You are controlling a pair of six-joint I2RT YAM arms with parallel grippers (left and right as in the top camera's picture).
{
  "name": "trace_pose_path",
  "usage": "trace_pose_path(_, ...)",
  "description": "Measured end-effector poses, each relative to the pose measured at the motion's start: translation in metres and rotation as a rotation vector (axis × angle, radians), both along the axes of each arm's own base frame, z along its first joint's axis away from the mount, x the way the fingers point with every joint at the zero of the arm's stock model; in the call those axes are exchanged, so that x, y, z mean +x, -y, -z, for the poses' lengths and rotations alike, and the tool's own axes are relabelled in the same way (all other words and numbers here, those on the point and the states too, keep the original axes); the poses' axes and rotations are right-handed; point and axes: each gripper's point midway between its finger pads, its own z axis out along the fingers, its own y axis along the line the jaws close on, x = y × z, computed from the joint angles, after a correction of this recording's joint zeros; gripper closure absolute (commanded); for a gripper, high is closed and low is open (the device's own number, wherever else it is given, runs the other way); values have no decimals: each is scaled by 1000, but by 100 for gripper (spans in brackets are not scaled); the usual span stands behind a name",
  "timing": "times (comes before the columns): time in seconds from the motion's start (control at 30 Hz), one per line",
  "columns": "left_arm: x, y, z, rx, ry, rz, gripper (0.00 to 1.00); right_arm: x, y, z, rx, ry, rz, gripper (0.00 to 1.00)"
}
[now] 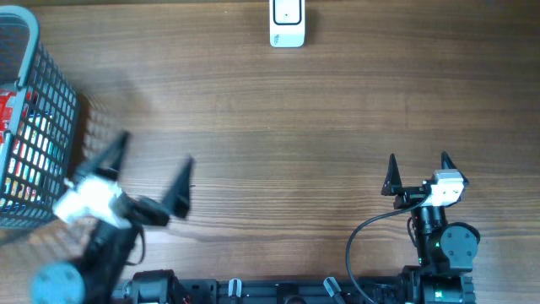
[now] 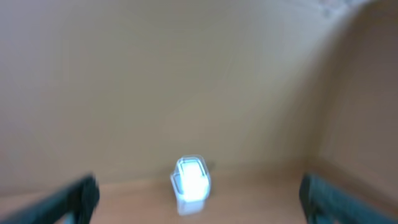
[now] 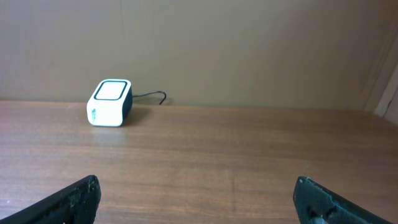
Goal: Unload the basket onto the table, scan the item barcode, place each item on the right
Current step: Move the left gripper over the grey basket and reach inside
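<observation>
The white barcode scanner (image 1: 287,24) stands at the table's far edge. It shows blurred and glowing in the left wrist view (image 2: 191,180) and sharp, with its cable, in the right wrist view (image 3: 110,102). Colourful packaged items (image 1: 24,143) lie inside a grey wire basket (image 1: 52,80) at the far left, and no barcode is visible. My left gripper (image 1: 157,149) hangs open just right of the basket, holding nothing. My right gripper (image 1: 418,157) is open and empty near the front right, and its dark fingers (image 3: 81,196) frame bare wood.
The wooden table (image 1: 278,127) stretches between the basket and the scanner. A beige wall (image 3: 249,50) rises behind the scanner. The arm bases and a black cable (image 1: 359,245) sit along the front edge.
</observation>
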Motion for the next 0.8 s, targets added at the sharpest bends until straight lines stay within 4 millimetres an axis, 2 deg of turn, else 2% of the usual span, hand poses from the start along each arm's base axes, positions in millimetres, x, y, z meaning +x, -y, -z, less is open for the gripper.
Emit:
trace_pose_path(0.1,21,-28,-27,22,-183,-168,0,0,0,0,0,1,0,0)
trace_pose_path(0.17,36,-41,-59,77,-278,-237,0,0,0,0,0,2,1,0)
trace_pose_path(0.3,56,-53,-107,163,-317,-294,0,0,0,0,0,2,1,0)
trace_pose_path(0.33,60,-56,-114,169,-320,-314,0,0,0,0,0,2,0,0)
trace_pose_path(0.4,67,-70,-131,165,-319,-391,0,0,0,0,0,2,1,0)
trace_pose_path(0.47,70,-93,-140,146,-354,-516,0,0,0,0,0,2,1,0)
trace_pose_path(0.57,75,-129,-147,110,-398,-696,0,0,0,0,0,2,1,0)
trace_pose_path(0.63,85,-157,-145,59,-424,-812,0,0,0,0,0,2,1,0)
trace_pose_path(0.7,98,-179,-134,19,-463,-890,0,0,0,0,0,2,1,0)
trace_pose_path(0.8,120,-223,-105,-56,-546,-1016,0,0,0,0,0,2,1,0)
